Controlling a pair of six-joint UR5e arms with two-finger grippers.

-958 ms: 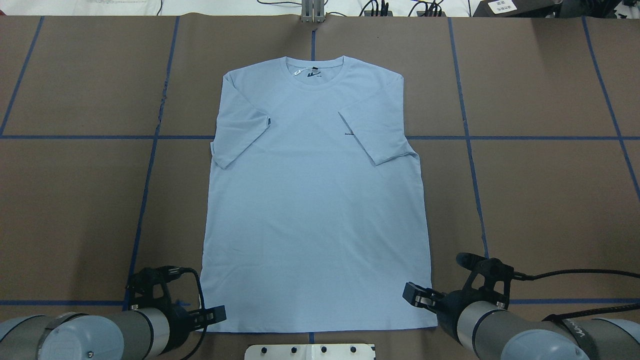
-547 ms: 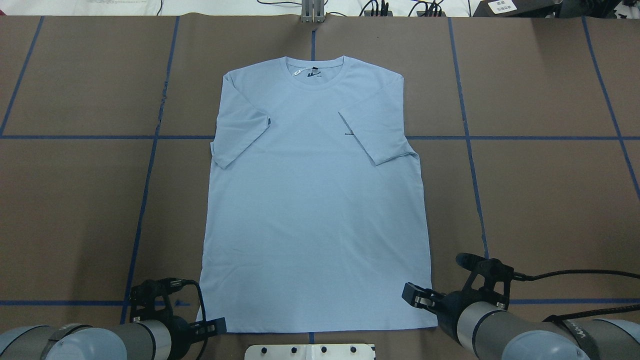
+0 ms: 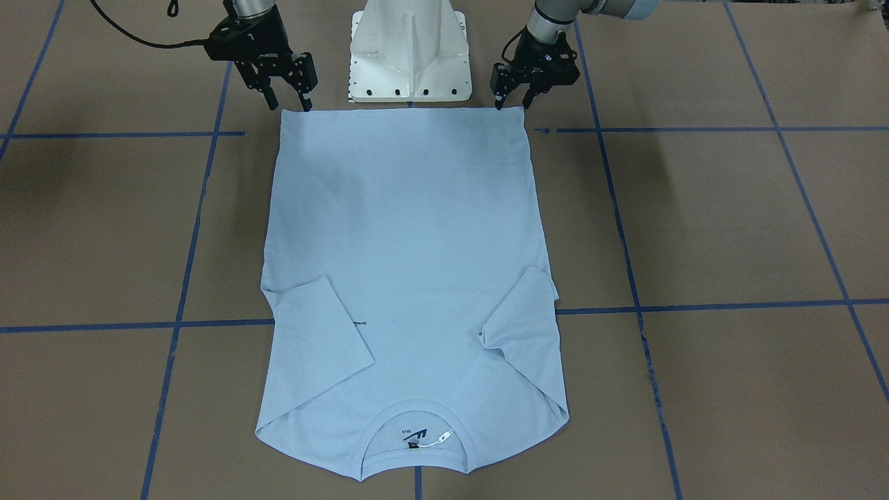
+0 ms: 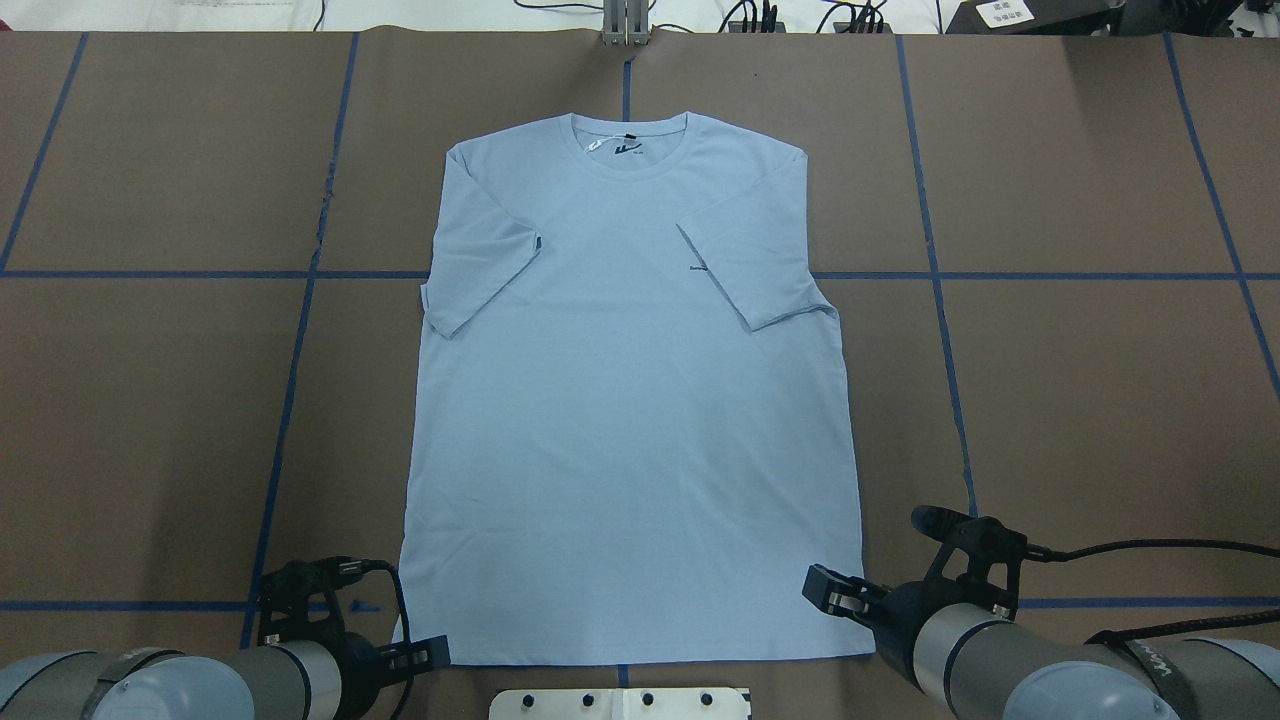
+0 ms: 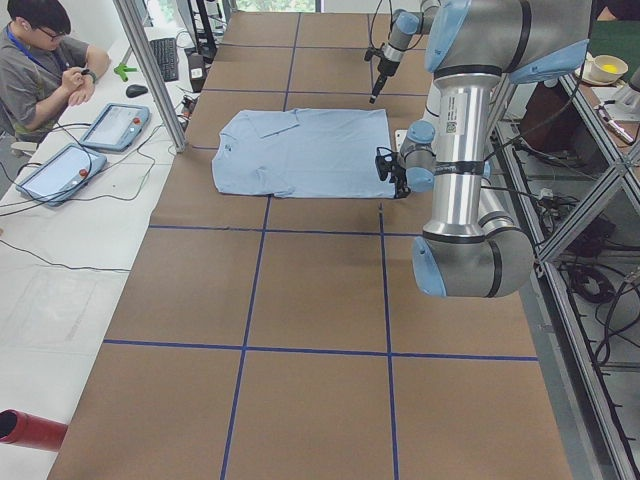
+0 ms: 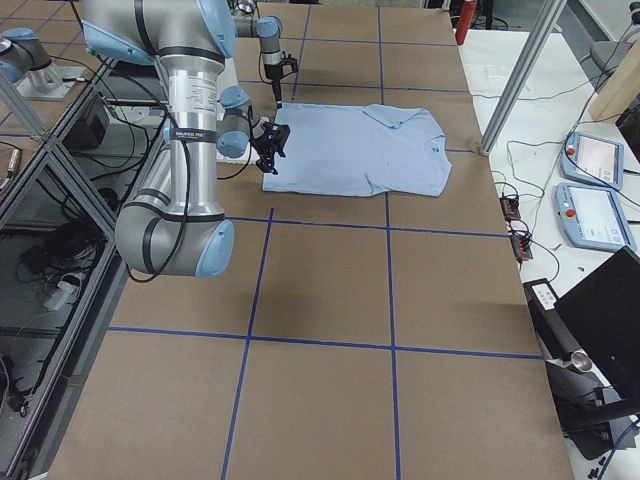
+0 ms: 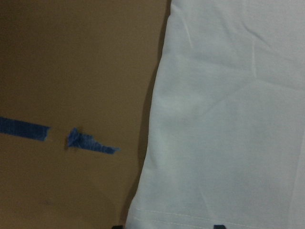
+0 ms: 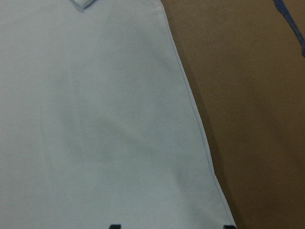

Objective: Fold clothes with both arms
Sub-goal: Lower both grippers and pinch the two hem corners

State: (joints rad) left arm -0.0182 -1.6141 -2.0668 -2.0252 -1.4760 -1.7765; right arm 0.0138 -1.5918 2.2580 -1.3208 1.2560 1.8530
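Since a second ago, the left arm (image 4: 180, 680) has been drawn back a little toward the table's near edge; nothing else is seen to have shifted. Its forearm is held low, and the left gripper (image 3: 512, 105) is pointed down at the left corner of the hem, jaws apart, with nothing gripped. One T-shirt (image 4: 630, 420) is laid flat at the middle of the table (image 4: 1100, 400), collar toward the far edge, hem by the near edge, both sleeves folded onto the chest. The right arm (image 4: 1000, 660) is posed likewise, and the right gripper (image 3: 286, 104) is held spread at the hem's right corner, gripping nothing. Two arms and two grippers are counted.
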